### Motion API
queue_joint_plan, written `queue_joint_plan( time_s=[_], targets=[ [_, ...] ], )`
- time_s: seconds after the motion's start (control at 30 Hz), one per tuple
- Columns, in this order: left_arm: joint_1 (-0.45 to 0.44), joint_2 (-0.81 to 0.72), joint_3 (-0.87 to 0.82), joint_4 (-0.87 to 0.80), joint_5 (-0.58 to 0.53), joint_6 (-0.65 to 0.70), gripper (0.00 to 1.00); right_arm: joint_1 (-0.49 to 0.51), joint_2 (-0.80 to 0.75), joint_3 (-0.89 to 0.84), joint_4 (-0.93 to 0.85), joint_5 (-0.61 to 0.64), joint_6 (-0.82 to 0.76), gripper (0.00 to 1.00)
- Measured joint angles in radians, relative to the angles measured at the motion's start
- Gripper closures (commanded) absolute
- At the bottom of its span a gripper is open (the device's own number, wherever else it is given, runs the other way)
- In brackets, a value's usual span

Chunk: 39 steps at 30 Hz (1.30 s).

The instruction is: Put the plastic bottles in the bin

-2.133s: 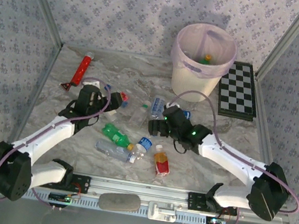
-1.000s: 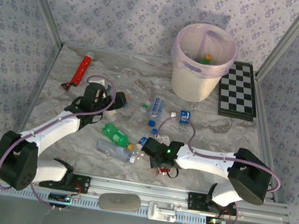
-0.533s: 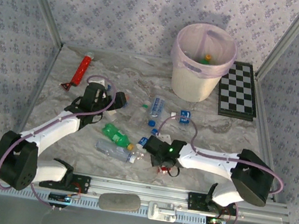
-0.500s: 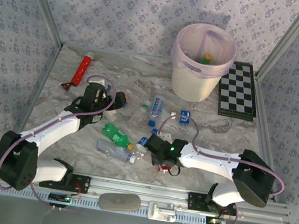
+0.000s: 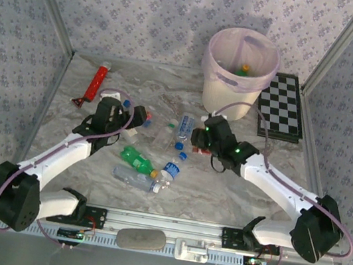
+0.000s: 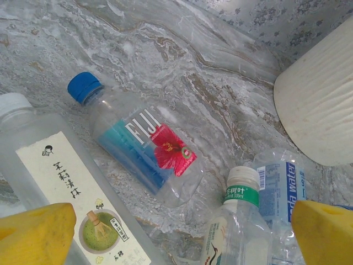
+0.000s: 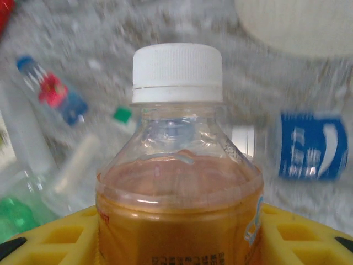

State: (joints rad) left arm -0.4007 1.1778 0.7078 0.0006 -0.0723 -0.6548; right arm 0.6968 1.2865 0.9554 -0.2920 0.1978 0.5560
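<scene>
Clamped clear, orange-filled, white-capped plastic bottle (image 7: 177,182) round its body in right gripper (image 7: 176,234); judged liquid-heavy, stiff, slick. Held left gripper (image 6: 176,234) wide, empty.

**Top external:** fixed, high behind the arm bases (image 5: 74,205), facing forward and down. Distant; takes in the whole counter (image 5: 246,204) as far as the bin (image 5: 225,103).

**Left wrist:** low and close over the counter, slanting down and forward between its own yellow jaws at the bottom corners.

**Right wrist:** nearest of all, slanting down and forward along its jaws. Orange-filled bottle (image 7: 176,193) hard against the lens, background blurred.

**Shared by all three:** Fiji bottle (image 6: 144,152), blue-labelled water bottle (image 6: 278,185), bin wall.
</scene>
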Motion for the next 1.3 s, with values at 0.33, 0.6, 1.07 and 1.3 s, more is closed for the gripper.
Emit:
queue_joint_plan(
  time_s=[0.33, 0.6, 1.07, 1.3],
  targets=[
    [0.0, -0.014, -0.017, -0.001, -0.012, 0.0, 0.0, -0.15, 0.015, 0.211, 0.223, -0.024, -0.22, 0.54],
    [0.0, -0.021, -0.024, -0.003, -0.026, 0.008, 0.0, -0.29, 0.151, 0.49, 0.27, -0.069, -0.357, 0.54],
    [0.0, -0.053, -0.029, -0.006, -0.03, 0.015, 0.0, -0.423, 0.5, 0.879, 0.144, -0.055, -0.502, 0.53],
    [0.0, -0.061, -0.029, -0.016, -0.034, 0.019, 0.0, -0.431, 0.675, 1.053, -0.041, -0.055, -0.508, 0.53]
  ],
)
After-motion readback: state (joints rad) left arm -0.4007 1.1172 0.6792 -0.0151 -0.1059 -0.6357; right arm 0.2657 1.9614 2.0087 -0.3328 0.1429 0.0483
